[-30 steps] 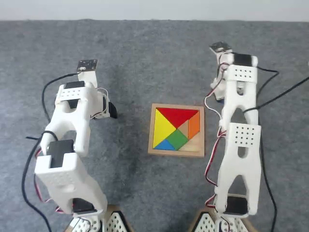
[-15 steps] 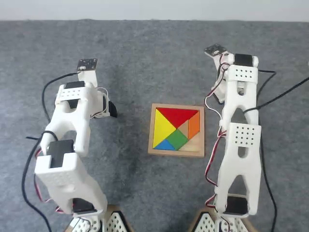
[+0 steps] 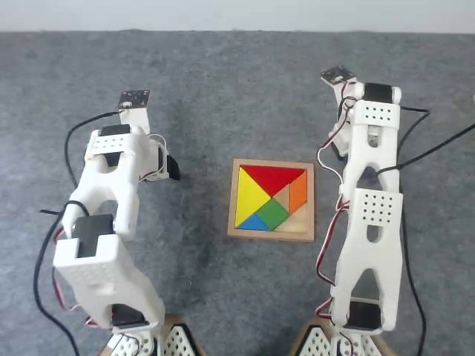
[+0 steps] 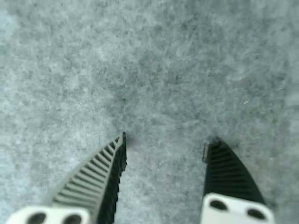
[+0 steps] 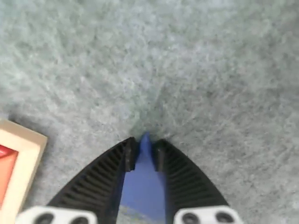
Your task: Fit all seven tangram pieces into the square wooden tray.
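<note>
The square wooden tray (image 3: 271, 235) lies mid-table between the arms. It holds a red triangle (image 3: 273, 178), a yellow triangle (image 3: 251, 196), an orange piece (image 3: 298, 191), a green square (image 3: 273, 213) and a small blue triangle (image 3: 252, 222); bare wood shows at its near right corner. My right gripper (image 5: 145, 140) is shut on a dark blue piece (image 5: 142, 191) just above the carpet, beyond the tray's far right corner (image 5: 21, 158). My left gripper (image 4: 166, 144) hangs open over bare carpet, left of the tray, with nothing between its fingers.
Grey carpet (image 3: 237, 89) covers the table. The left arm (image 3: 111, 159) and right arm (image 3: 367, 126) stand on either side of the tray, with cables looping beside each. Open carpet lies beyond the tray.
The right arm's wrist swung slightly left and then back right, and its gripper closed on the blue piece. The left arm and the tray stayed put.
</note>
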Controlling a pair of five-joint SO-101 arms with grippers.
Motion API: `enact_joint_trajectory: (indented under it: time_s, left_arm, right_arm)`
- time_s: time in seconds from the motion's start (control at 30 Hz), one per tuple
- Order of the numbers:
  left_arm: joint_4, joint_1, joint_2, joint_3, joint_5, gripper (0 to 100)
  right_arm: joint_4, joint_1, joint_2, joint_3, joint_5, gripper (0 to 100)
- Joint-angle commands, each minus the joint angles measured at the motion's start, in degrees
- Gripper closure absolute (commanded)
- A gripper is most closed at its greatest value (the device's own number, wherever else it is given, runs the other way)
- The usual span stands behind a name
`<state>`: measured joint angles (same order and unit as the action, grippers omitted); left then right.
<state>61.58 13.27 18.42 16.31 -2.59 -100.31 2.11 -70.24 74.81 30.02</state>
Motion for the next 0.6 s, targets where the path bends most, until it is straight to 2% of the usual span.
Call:
enact_joint_trajectory:
  time_s: [0.0,0.1,0.27,0.37,0.47,0.5,0.57]
  left_arm:
    - [-0.9,0.2,-3.1,-0.1,0.8,74]
    - [-0.9,0.2,-3.1,0.3,0.8,74]
    - [-1.1,-0.1,-3.1,0.5,0.8,74]
    - [-1.8,-0.2,-3.1,0.7,0.8,74]
    - [-1.9,-0.2,-3.1,0.7,0.8,74]
    - [-2.0,-0.2,-3.1,0.7,0.8,74]
    - [-2.0,-0.2,-3.1,0.7,0.8,74]
  right_arm:
    - [-2.4,0.1,5.8,0.5,-1.9,95.7]
    - [-2.9,2.2,9.4,0.5,4.0,93.1]
    - [-3.0,4.8,21.6,-9.1,8.6,75.7]
    - [-3.0,2.9,36.0,-24.8,8.7,75.2]
    - [-2.4,2.4,53.9,-47.3,8.6,76.1]
    - [-0.7,2.3,58.6,-55.5,9.1,76.1]
    - [11.0,2.5,63.0,-70.6,9.5,76.0]
